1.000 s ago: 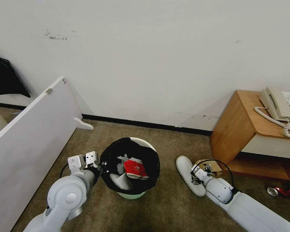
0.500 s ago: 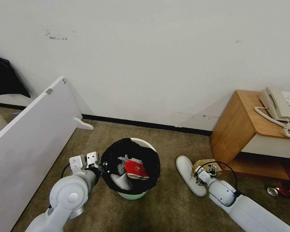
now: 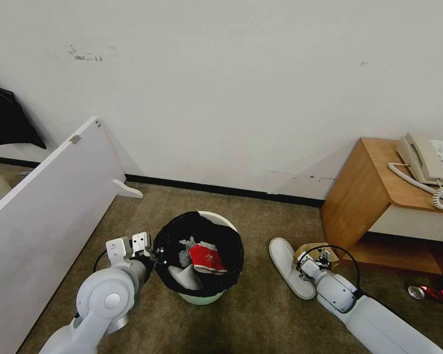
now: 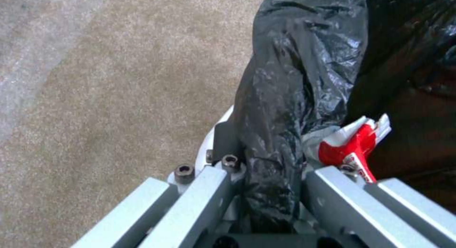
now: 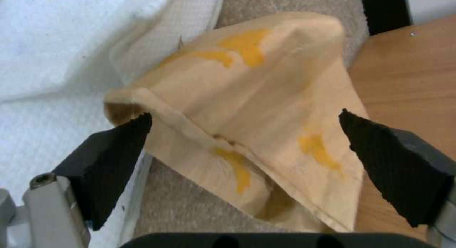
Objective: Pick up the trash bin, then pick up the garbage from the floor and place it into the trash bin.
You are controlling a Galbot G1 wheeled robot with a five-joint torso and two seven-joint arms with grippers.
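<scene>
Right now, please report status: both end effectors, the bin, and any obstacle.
Left end effector shut on trash bin rim. Right end effector open, straddling brown paper bag on floor. White slipper beside bag, wooden table close.

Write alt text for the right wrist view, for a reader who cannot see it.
The right end effector is open, its two black pads on either side of a crumpled brown paper bag with yellow marks, lying on the carpet. A white slipper lies against one side of the bag, and a wooden cabinet stands on the other.
</scene>
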